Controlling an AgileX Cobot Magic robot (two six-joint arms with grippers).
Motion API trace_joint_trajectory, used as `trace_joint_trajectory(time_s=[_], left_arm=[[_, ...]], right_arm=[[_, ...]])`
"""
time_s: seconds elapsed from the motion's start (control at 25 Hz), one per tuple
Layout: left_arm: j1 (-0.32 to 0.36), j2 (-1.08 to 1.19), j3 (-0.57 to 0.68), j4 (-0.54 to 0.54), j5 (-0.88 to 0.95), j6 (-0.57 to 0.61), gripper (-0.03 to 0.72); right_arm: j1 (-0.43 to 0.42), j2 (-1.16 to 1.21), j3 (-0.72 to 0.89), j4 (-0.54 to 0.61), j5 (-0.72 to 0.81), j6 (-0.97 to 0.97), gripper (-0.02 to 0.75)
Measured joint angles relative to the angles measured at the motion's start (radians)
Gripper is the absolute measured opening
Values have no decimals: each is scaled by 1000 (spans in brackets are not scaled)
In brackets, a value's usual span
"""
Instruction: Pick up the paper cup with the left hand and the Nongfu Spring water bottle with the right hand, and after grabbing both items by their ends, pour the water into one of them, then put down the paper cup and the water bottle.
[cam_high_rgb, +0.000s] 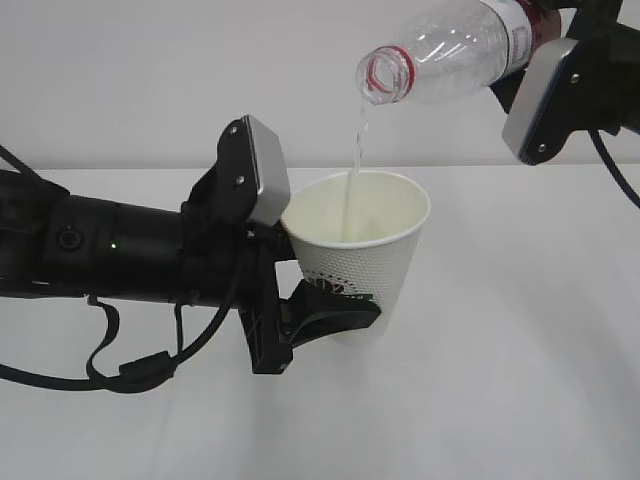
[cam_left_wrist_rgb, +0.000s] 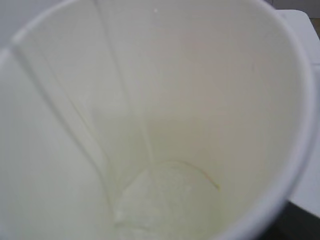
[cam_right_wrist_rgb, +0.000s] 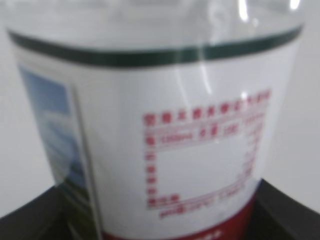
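Pouring from the tilted Nongfu Spring water bottle (cam_high_rgb: 462, 48), a thin stream of water (cam_high_rgb: 356, 140) falls from the capless mouth, past the red neck ring, into the paper cup (cam_high_rgb: 362, 255) below. The cup stands upright, lifted clear of the white table (cam_high_rgb: 520, 390), its dimpled wall and dark green logo facing the exterior camera. The left hand's claw (cam_high_rgb: 325, 310) is clenched around the cup's lower part, black curved fingers (cam_high_rgb: 335, 312) wrapping its base, with the grey camera block just beside the rim. Looking down from the left wrist, the cream inside of the cup (cam_left_wrist_rgb: 200, 100) fills the frame and a small pale pool of water (cam_left_wrist_rgb: 167, 200) lies at the bottom. The bottle lies nearly level at the top right, mouth lowest and above the cup's opening, apart from its rim. The right hand's claw (cam_high_rgb: 535, 30) grasps the bottle at its labelled bottom end; from the right wrist the label (cam_right_wrist_rgb: 175, 150), white with red print, a landscape picture at its left and a red band below, sits between the dark fingers (cam_right_wrist_rgb: 287, 212).
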Motion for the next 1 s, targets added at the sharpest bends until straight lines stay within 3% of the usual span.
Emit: trace_joint_trajectory(time_s=[1.0], left_arm=[[0,0,0,0,0,0,496]], right_arm=[[0,0,0,0,0,0,522]])
